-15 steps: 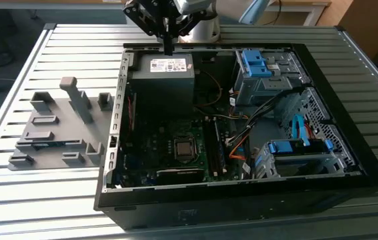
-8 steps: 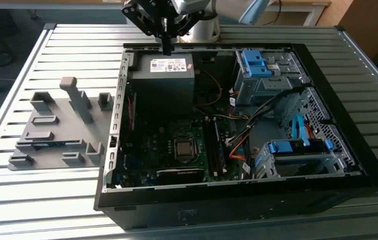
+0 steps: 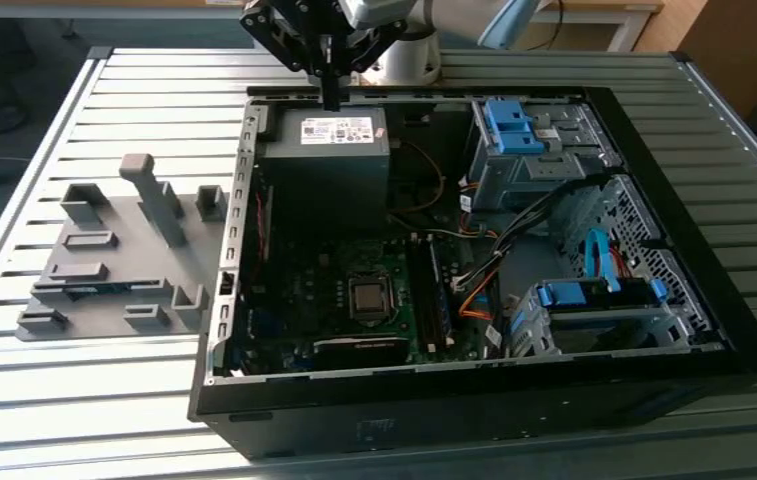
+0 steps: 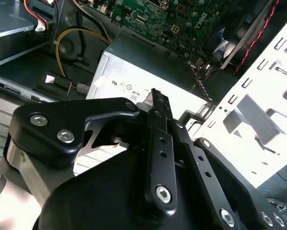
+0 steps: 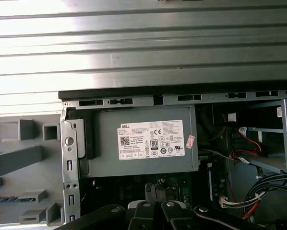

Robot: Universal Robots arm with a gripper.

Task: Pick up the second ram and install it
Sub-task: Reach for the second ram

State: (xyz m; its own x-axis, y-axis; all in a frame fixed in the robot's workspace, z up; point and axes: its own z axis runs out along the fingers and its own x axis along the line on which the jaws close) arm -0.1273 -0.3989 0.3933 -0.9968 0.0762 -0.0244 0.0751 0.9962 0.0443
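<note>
The second ram (image 3: 85, 290) is a thin dark stick with a bluish mark. It stands on its long edge in a slot of the grey holder plate (image 3: 98, 320) on the exterior view's left, outside the computer case. In the first wrist view a strip of the ram (image 5: 4, 199) shows in the same holder. My gripper (image 3: 333, 100) hangs at the far edge of the case over the grey power supply (image 3: 331, 150), well away from the ram. Its black fingers (image 4: 155, 103) are shut together with nothing between them.
The open black computer case (image 3: 698, 300) lies on a slatted metal table (image 3: 31, 400). Inside it are the motherboard (image 3: 351, 300) with a green stick (image 3: 434, 295) standing in a slot, loose cables (image 3: 485, 270) and blue drive brackets (image 3: 512, 125). Upright grey blocks (image 3: 151, 195) rise from the holder plate.
</note>
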